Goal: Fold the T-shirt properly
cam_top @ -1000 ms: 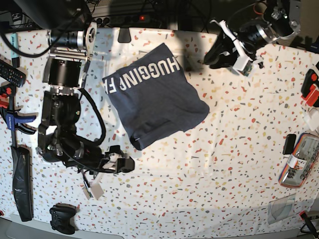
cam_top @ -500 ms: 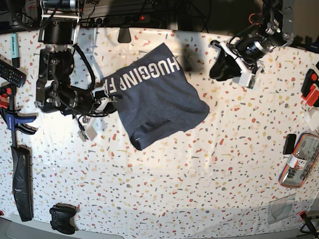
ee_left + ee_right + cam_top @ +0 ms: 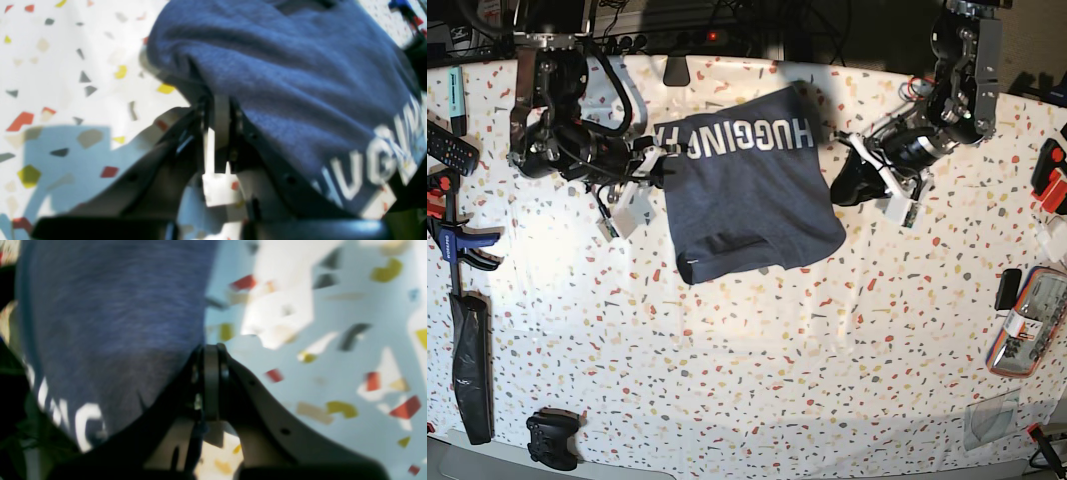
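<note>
Here, 2 grippers hover by the T-shirt [image 3: 752, 195] at opposite edges.
The left gripper [image 3: 217, 110] and right gripper [image 3: 210, 356] each have jaws pressed together on nothing. The shirt lies folded on the speckled table [image 3: 827, 370], lettering up, at the far centre.

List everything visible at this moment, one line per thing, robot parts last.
T-shirt: one, navy with white lettering, folded, upper middle of the table.
Table: one, white cover with coloured flecks, fills the view.
Clamp: one, blue and black, left edge.
Remote: one, black, upper left edge.
Game controller: one, black, lower left.
Black pouch: one, left edge, below the clamp.
Clear packet: one, red-trimmed, right edge.
Right hand: black, shut and empty by the T-shirt's lettered edge, base view's left.
Left hand: black, at the T-shirt's opposite edge, fingers nearly together and empty.
</note>
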